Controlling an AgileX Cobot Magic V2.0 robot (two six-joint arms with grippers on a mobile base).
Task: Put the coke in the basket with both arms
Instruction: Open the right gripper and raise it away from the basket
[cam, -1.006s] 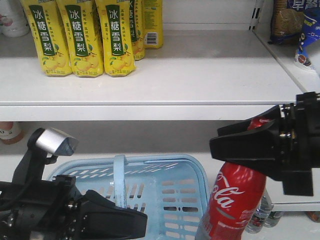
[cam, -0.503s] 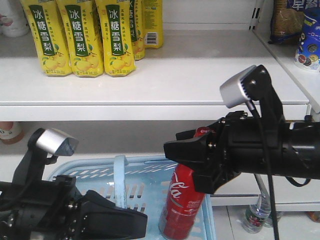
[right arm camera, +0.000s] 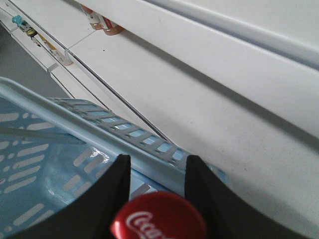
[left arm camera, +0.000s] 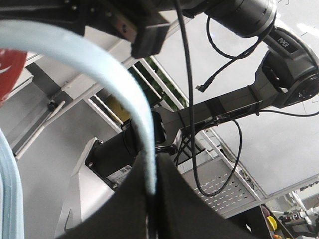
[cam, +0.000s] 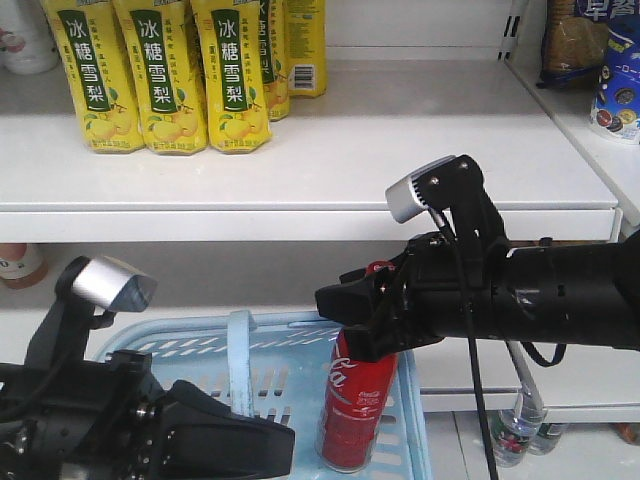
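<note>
Simply one coke [cam: 358,405] in right pincer [right arm camera: 156,172] — one basket [cam: 300,385] in left pincer [cam: 280,440].

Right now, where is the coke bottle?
Front view: the coke is upright in the right part of the light blue basket, its neck gripped by the right hand.
</note>
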